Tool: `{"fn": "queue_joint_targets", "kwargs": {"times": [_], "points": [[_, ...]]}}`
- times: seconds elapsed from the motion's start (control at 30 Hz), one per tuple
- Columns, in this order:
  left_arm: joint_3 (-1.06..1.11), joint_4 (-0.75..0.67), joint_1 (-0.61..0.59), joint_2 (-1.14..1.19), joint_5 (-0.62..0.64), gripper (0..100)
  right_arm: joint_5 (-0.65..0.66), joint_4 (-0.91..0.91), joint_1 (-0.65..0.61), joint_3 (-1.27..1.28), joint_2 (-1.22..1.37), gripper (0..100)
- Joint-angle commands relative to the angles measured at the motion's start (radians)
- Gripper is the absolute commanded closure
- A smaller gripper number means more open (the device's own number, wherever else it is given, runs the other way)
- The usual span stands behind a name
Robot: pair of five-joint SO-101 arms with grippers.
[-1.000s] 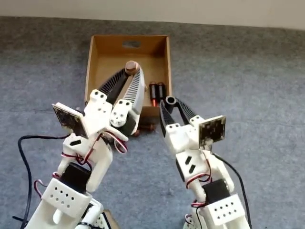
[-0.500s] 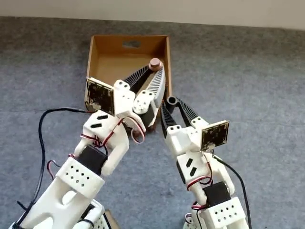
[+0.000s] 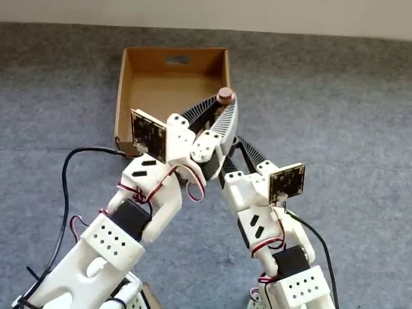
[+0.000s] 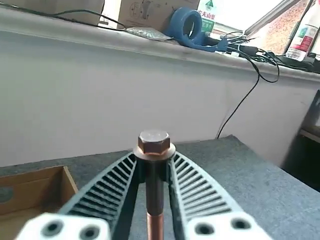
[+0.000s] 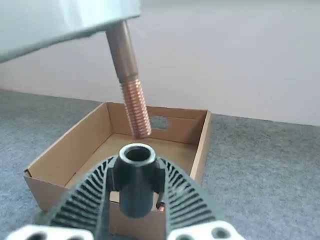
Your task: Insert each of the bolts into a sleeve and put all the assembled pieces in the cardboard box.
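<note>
My left gripper [image 3: 224,100] is shut on a copper bolt [image 3: 224,96], held upright by its shaft just under the hex head [image 4: 154,142]. It hangs over the right wall of the cardboard box [image 3: 172,76]. In the right wrist view my right gripper [image 5: 136,172] is shut on a black sleeve [image 5: 135,176] with its bore facing up. The bolt's threaded end [image 5: 137,114] hangs just above that bore, slightly tilted. From above, the left gripper covers the sleeve, and one of the right gripper's fingers [image 3: 252,153] shows beside it.
Grey carpet [image 3: 335,109] surrounds the box on all sides. A small copper-coloured piece [image 5: 160,205] lies at the box's near corner behind the sleeve. A black cable [image 3: 71,167] trails off the left arm. Room clutter sits on a ledge [image 4: 190,30] behind.
The left arm has swung right with the bolt, from over the middle of the box to above the right gripper's sleeve. The right arm has barely moved.
</note>
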Motion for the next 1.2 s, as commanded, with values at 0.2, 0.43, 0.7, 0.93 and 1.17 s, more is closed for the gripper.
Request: {"fn": "queue_joint_targets", "kwargs": {"times": [0.2, 0.43, 0.7, 0.93, 1.17], "points": [[-0.021, -0.026, 0.005, 0.004, 0.002, 99, 0.002, -0.022, -0.004, -0.012, -0.018, 99.2], [-0.021, -0.026, 0.005, 0.005, 0.002, 99, 0.002, -0.022, -0.004, -0.012, -0.018, 99.2], [-0.039, -0.026, 0.005, 0.073, 0.002, 99, 0.002, -0.022, -0.004, -0.010, -0.015, 99.2], [-0.071, -0.020, 0.010, 0.131, 0.003, 99, 0.002, -0.022, -0.002, -0.010, -0.015, 99.2], [-0.061, -0.002, 0.015, 0.079, 0.003, 99, 0.002, -0.021, -0.002, -0.010, -0.015, 99.2]]}}
